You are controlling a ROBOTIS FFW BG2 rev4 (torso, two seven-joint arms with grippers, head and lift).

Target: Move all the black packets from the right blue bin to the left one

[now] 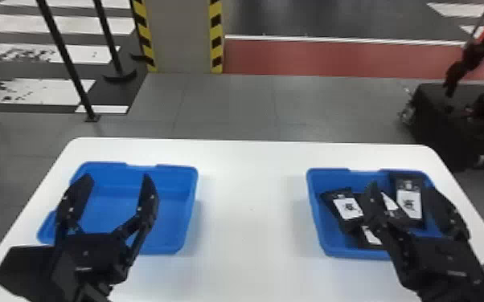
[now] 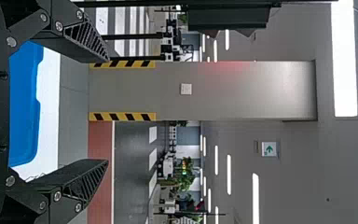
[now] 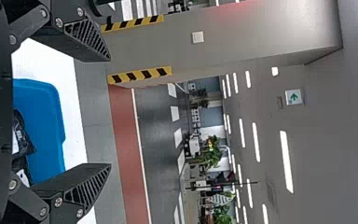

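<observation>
In the head view my left gripper [image 1: 113,192] stands open over the left blue bin [image 1: 177,213], whose visible inside holds nothing. My right gripper [image 1: 402,196] is open above the right blue bin [image 1: 319,237], where several black packets with white labels lie, one [image 1: 346,209] at the left and another [image 1: 409,200] at the back right. Parts of the packets are hidden behind the right fingers. The left wrist view has the left gripper [image 2: 107,111] above its bin [image 2: 25,107]. In the right wrist view, the right gripper [image 3: 110,113] has nothing between its fingers; packets [image 3: 22,140] lie in the bin [image 3: 44,121].
Both bins stand on a white table [image 1: 249,200], with a wide gap between them. Past its back edge are a striped pillar [image 1: 183,36] and thin black posts [image 1: 66,60]. A dark machine [image 1: 454,120] stands on the floor behind the right corner.
</observation>
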